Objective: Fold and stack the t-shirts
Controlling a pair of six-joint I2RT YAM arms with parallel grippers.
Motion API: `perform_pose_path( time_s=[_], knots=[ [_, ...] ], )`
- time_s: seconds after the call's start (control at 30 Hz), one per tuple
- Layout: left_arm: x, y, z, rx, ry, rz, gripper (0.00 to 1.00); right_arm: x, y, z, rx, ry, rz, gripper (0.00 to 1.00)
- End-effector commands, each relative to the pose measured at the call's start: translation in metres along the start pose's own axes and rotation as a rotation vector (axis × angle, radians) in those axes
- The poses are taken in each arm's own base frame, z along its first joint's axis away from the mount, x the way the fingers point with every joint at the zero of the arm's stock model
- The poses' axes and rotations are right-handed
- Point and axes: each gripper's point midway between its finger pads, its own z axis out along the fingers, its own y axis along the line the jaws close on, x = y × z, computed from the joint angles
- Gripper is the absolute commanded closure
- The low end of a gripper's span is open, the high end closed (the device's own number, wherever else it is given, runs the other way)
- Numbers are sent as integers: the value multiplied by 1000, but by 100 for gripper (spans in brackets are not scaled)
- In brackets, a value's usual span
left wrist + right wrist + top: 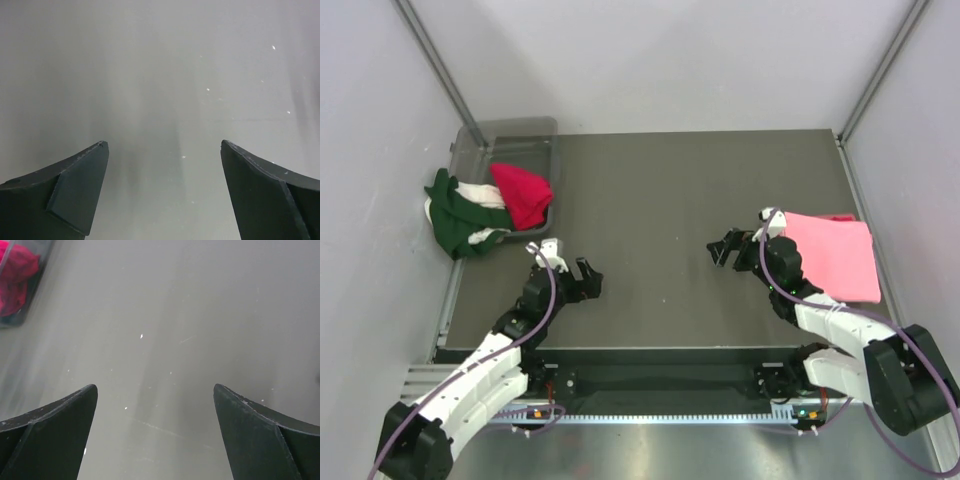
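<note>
With the left gripper point(582, 280) and right gripper point(725, 250) held wide and empty, and the pink t-shirt point(835, 255) folded at right, the red t-shirt point(523, 193) in the bin point(510, 128) is best pinched by 1 layer.

Pale grey-white walls point(660, 60) close in on three sides, with slanted metal posts point(440, 70) in the far corners. Under soft, even light, the dark matte worktop point(660, 190) shows fine scratches. A toothed metal rail point(660, 417) runs along its near edge.
</note>
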Motion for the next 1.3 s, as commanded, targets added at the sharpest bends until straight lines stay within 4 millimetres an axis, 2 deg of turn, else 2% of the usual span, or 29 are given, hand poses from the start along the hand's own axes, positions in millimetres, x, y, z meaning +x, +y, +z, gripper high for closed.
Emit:
perform_pose_path(
  time_s=[0.0, 0.03, 0.07, 0.1, 0.2, 0.23, 0.3, 0.4, 0.43, 0.47, 0.53, 0.57, 0.6, 0.63, 0.67, 0.7, 0.83, 0.87, 0.93, 0.97, 1.03, 1.07, 1.13, 1.17, 1.2, 1.27],
  knots=[
    [-26, -26, -5, 92, -49, -19, 2, -19, -5, 0, 43, -66, 11, 0],
    [-41, -28, -7, 80, -86, -53, 2, -18, -6, 1, 49, -61, 11, 0],
    [-45, -24, -8, 40, -95, -105, 2, -18, -7, 2, 54, -55, 12, 0],
    [-58, -29, -13, 41, -110, -116, 2, -19, -6, 3, 54, -51, 11, 0],
    [-81, -55, -31, 115, -95, -140, 2, -19, -6, 4, 58, -44, 12, 0],
    [-98, -66, -41, 147, -115, -145, 2, -18, -7, 4, 60, -42, 11, 0],
    [-119, -68, -52, 141, -176, -160, 2, -18, -7, 4, 58, -44, 10, 0],
    [-130, -39, -57, -38, -225, -218, 2, -18, -6, 3, 57, -46, 15, 0],
    [-151, -17, -67, -184, -299, -251, 2, -19, -7, 3, 58, -48, 15, 0],
    [-145, -4, -70, -266, -266, -238, 2, -19, -7, 3, 58, -46, 14, 0],
    [-163, 6, -72, -384, -266, -218, 2, -20, -6, 2, 57, -53, 12, 0],
    [-153, 17, -66, -466, -197, -181, 2, -21, -6, 1, 54, -55, 13, 0],
    [-171, 17, -69, -492, -214, -195, 1, -21, -5, 0, 53, -57, 13, 0],
    [-175, 21, -68, -528, -202, -196, 3, -21, -5, 0, 53, -57, 12, 0],
    [-166, 42, -67, -640, -139, -216, 5, -21, -5, 0, 52, -57, 10, 0],
    [-182, 43, -70, -657, -162, -251, 6, -21, -5, 0, 52, -57, 11, 0],
    [-203, 74, -64, -762, -198, -328, 7, -20, -6, 0, 49, -54, 14, 0],
    [-207, 88, -60, -797, -210, -363, 9, -19, -4, 0, 42, -52, 18, 0],
    [-219, 94, -46, -784, -254, -414, 11, -20, -3, 0, 34, -57, 19, 0],
    [-219, 98, -31, -776, -239, -440, 14, -19, -2, 0, 29, -53, 20, 0],
    [-232, 96, -11, -745, -271, -476, 15, -17, -3, 1, 31, -45, 24, 0],
    [-227, 101, 5, -754, -244, -475, 16, -17, -2, 2, 25, -40, 24, 0],
    [-241, 98, 23, -713, -271, -493, 16, -16, -2, 1, 26, -37, 26, 0],
    [-236, 103, 37, -723, -248, -496, 14, -16, -1, 1, 20, -36, 25, 0],
    [-246, 102, 42, -712, -260, -503, 11, -16, -1, 1, 20, -36, 23, 0],
    [-242, 113, 54, -764, -232, -506, 8, -16, -2, 1, 21, -37, 26, 0]
  ],
)
